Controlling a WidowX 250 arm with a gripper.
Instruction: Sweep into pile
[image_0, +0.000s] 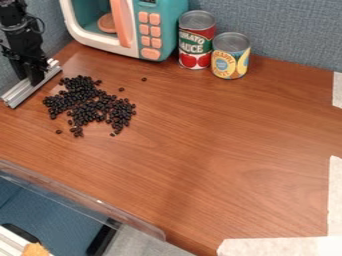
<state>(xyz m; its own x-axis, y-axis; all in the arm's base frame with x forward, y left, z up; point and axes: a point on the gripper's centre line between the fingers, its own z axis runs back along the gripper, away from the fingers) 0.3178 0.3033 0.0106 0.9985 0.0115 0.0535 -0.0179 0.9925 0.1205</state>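
My gripper (35, 76) hangs at the upper left, shut on a silver metal bar (22, 92) that stands slanted on the wooden surface. Right of the bar, with a gap of bare wood between, small black beans (79, 104) lie in a loose, uneven heap at the left of the table. Several stray beans lie apart from it, one of them (143, 79) to the upper right and another (59, 132) to the lower left.
A teal and white toy microwave (155, 31) stands at the back left. Beside it are a red-labelled can (196, 45) and a yellow-labelled can (230, 60). A clear plastic edge (87, 202) borders the front left; white tape (284, 246) marks the front right.
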